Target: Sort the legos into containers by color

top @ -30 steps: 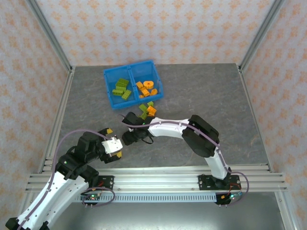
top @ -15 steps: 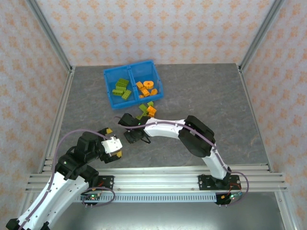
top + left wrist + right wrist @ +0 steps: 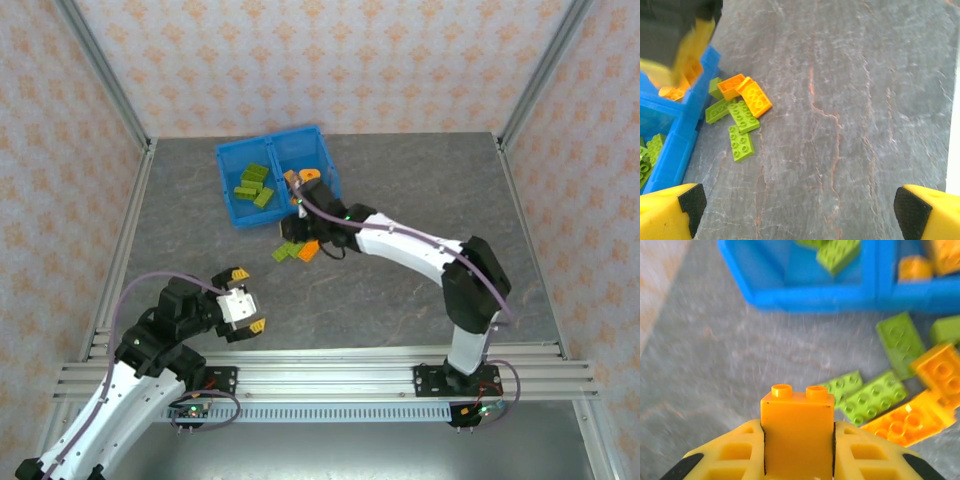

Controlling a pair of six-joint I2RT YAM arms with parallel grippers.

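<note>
Near the blue bin (image 3: 270, 137), the left gripper (image 3: 800, 205) hangs over bare table (image 3: 865, 100) with jaws wide apart and empty, while the right gripper (image 3: 798, 429) is clamped on one upright orange brick (image 3: 797, 412) above the loose legos (image 3: 875, 397).

Bin (image 3: 228, 170) is sitting back-left on table (image 3: 430, 210), bricks (image 3: 252, 185) lying in both compartments. Loose cluster (image 3: 285, 252) is lying just before its right compartment; right gripper (image 3: 797, 432) is holding a single brick (image 3: 797, 412) nearby.

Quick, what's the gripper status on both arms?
Left gripper: open, holding nothing.
Right gripper: shut on an orange lego.
</note>
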